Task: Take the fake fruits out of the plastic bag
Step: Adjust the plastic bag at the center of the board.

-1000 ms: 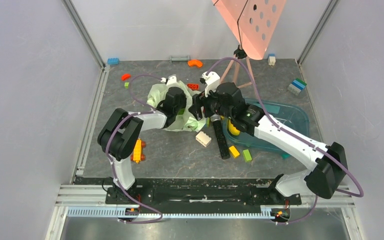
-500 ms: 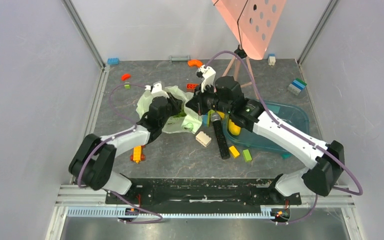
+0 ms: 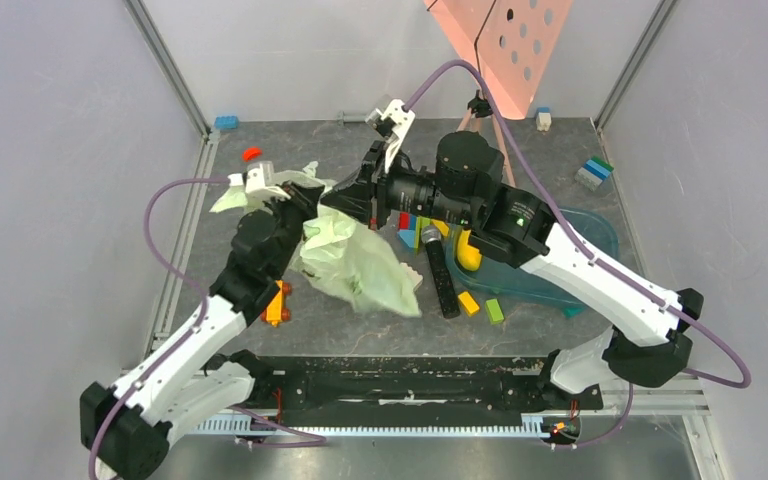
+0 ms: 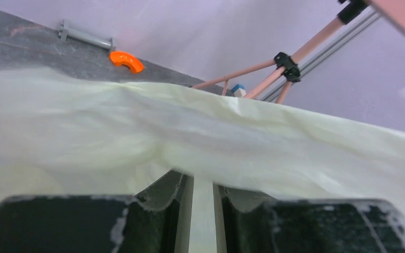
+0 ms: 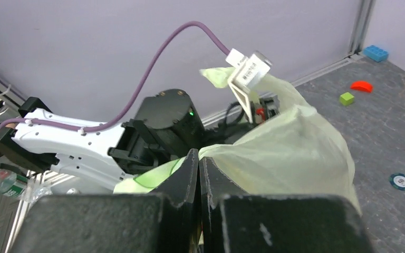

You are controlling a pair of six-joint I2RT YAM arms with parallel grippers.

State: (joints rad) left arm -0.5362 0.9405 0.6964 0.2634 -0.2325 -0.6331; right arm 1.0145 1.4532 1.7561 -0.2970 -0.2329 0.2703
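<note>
the plastic bag is hanging in the air, sagging toward the near side. right of it a yellow fake fruit is sitting in the teal tray. farther back, the left gripper is slightly open and the right gripper is pinching the bag's top edge, jaws squeezed onto the film.

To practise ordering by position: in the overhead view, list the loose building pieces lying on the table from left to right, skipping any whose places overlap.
Blue brick → red curved piece → yellow brick → green brick → white brick at the back → striped stack of bricks.
</note>
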